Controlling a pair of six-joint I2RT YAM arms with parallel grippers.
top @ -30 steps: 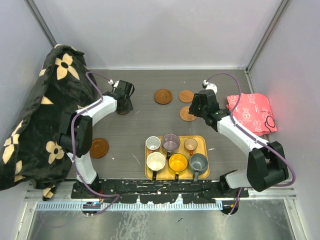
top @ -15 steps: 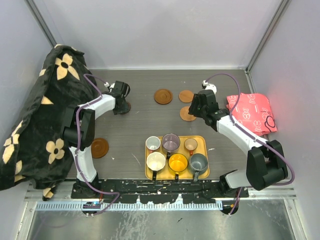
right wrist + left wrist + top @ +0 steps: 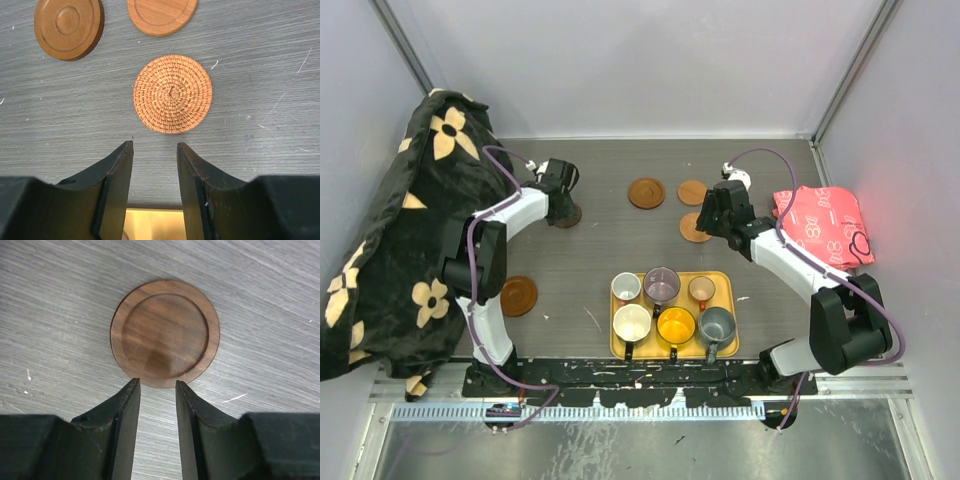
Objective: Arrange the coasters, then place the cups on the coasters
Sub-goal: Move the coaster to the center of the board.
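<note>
A grey wood-grain table [image 3: 610,250] is sitting between pale walls, with a black flowered blanket [image 3: 390,230] heaped along its left side and a red cloth [image 3: 820,225] lying at its right.

I am reaching my left gripper [image 3: 157,385] out to the far left part of the table. Its fingers [image 3: 127,410] are standing a little apart with nothing between them. The dark coaster [image 3: 165,333] is lying flat on the table just past the tips. My wrist view cannot tell me whether the tips are touching its rim.

I am holding my right gripper [image 3: 155,145] over the table right of centre, released and carrying nothing. The woven coaster [image 3: 172,93] is lying flat just beyond its tips, apart from them. Farther off, the ringed brown coaster [image 3: 68,22] is lying to the left and the pale coaster [image 3: 161,14] just right of it, neither touching the other or the woven one. A fifth coaster [image 3: 517,295] is lying alone at the near left, close to the blanket, well apart from the rest.

All six cups are standing upright in the yellow tray [image 3: 728,290] near the middle of the table, none on a coaster. The far row is holding the small white cup [image 3: 626,287], the purple-grey cup [image 3: 662,284] and the small brown cup [image 3: 701,289]. The near row is holding the cream cup [image 3: 632,323], the orange-yellow cup [image 3: 676,325] and the grey-green cup [image 3: 717,324].
</note>
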